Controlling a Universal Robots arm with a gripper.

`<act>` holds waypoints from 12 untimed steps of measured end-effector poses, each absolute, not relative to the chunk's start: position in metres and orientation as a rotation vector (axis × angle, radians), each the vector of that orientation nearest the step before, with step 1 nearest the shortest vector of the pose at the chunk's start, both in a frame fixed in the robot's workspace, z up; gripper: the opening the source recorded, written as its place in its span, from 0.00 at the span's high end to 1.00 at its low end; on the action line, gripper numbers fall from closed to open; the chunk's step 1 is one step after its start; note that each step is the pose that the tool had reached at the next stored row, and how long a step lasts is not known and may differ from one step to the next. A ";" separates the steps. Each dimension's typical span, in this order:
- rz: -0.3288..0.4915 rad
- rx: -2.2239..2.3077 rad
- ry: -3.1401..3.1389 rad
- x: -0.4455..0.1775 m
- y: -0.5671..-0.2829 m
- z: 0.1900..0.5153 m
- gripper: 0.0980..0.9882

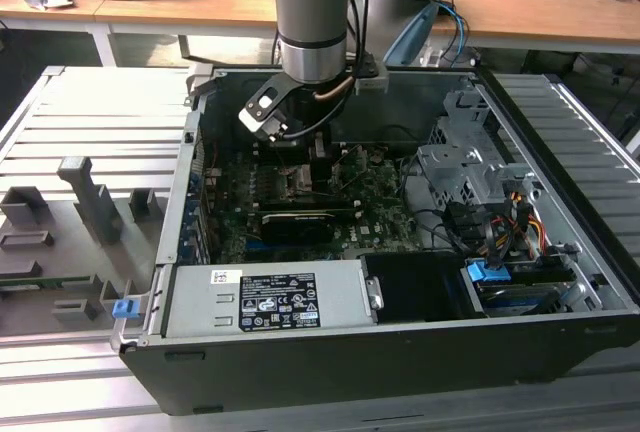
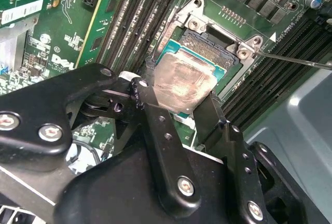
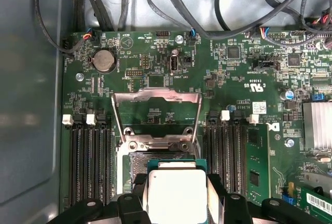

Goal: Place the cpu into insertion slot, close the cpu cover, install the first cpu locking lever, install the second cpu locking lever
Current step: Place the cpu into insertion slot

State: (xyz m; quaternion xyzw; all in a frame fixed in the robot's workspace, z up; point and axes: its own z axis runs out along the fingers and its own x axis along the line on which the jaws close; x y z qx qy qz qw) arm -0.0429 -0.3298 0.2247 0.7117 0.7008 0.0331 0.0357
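In both wrist views my gripper [image 2: 179, 95] [image 3: 177, 193] is shut on the cpu [image 2: 181, 81] [image 3: 176, 198], a pale silver square chip with a green edge, one black finger on each side. The chip hangs low over the insertion slot [image 2: 210, 42] [image 3: 136, 159], covering most of it; I cannot tell whether it rests in it. The cpu cover [image 3: 155, 98], a thin silver frame, stands tilted open just beyond the slot. A thin metal lever rod [image 2: 295, 60] sticks out past the slot's corner. In the exterior view the gripper [image 1: 310, 167] reaches down into the open computer case onto the motherboard [image 1: 375, 207].
Black memory slots [image 3: 88, 162] [image 3: 228, 156] flank the socket on both sides. Cables [image 3: 218, 6] run along the board's far edge. The case holds a power supply [image 1: 265, 302], a black card [image 1: 295, 222] and a drive cage [image 1: 465, 167]. A grey fixture tray [image 1: 80, 217] lies at the exterior view's left.
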 end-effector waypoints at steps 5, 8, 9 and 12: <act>0.102 2.184 2.155 -0.043 -0.329 0.222 0.50; 0.102 2.173 2.167 -0.044 -0.327 0.217 0.50; 0.102 2.172 2.168 -0.044 -0.327 0.217 0.50; 0.103 2.170 2.170 -0.044 -0.325 0.214 0.50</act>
